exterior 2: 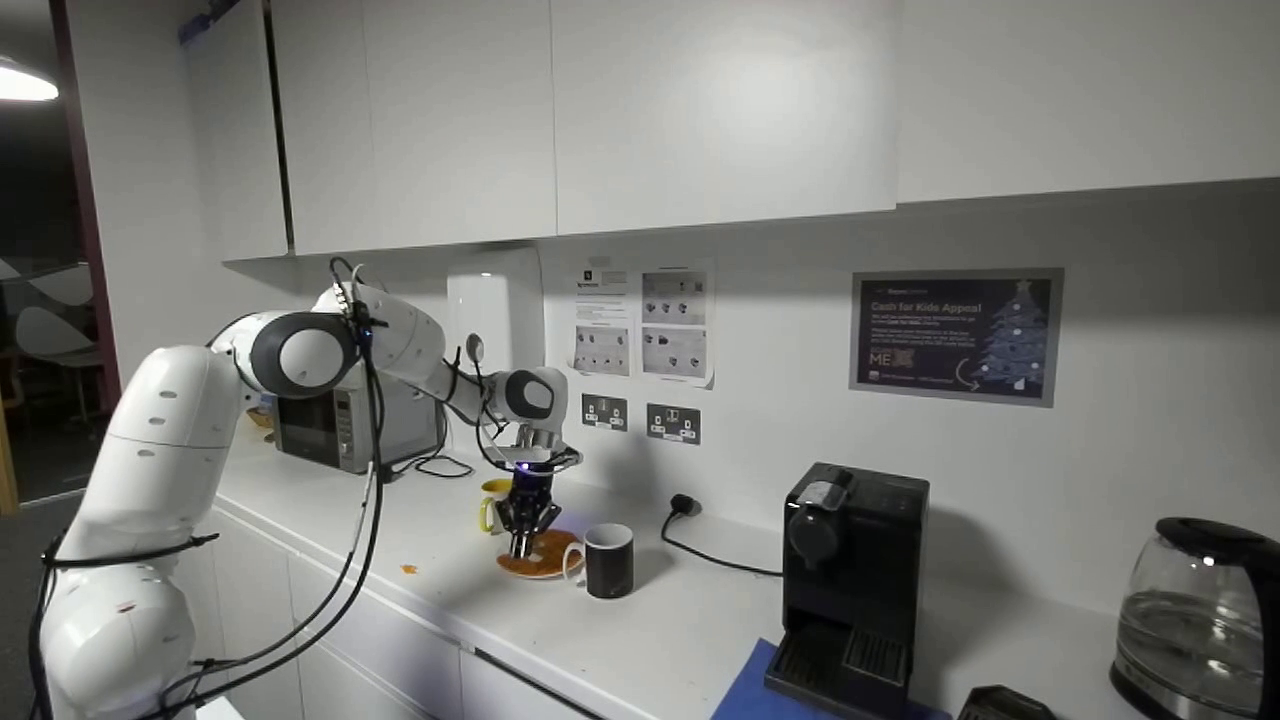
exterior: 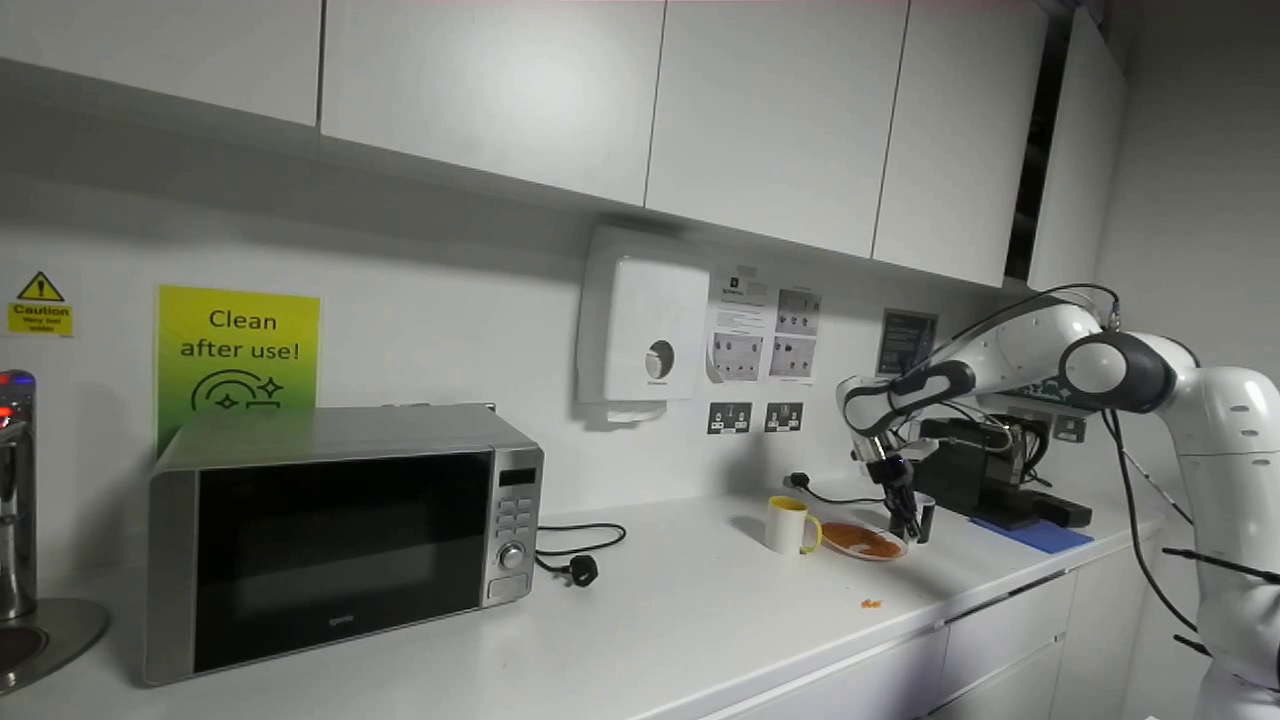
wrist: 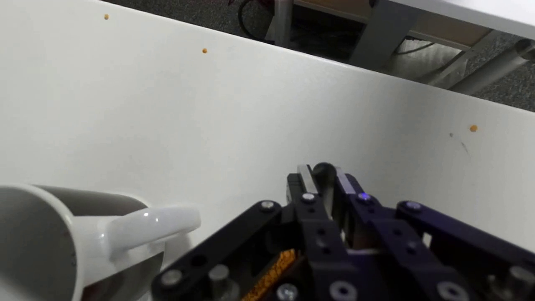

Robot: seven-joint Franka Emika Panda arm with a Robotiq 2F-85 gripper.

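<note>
The white counter (exterior: pixel 640 620) bears a microwave (exterior: pixel 340 550), yellow-handled mug (exterior: pixel 784 528), plate (exterior: pixel 873 549), dark mug (exterior 2: pixel 610 562) and blue mat (exterior: pixel 1045 538).

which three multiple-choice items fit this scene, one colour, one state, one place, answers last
1. What colour is the handle on the pale mug?
a) blue b) red c) yellow
2. How does the dark mug sit?
a) upright b) upside down c) on its side
3. Where is the plate?
a) on the microwave b) between the mugs c) on the floor

1 c: its yellow shows in an exterior view.
2 a: its open mouth faces up.
3 b: both exterior views show a mug on either side.
</note>
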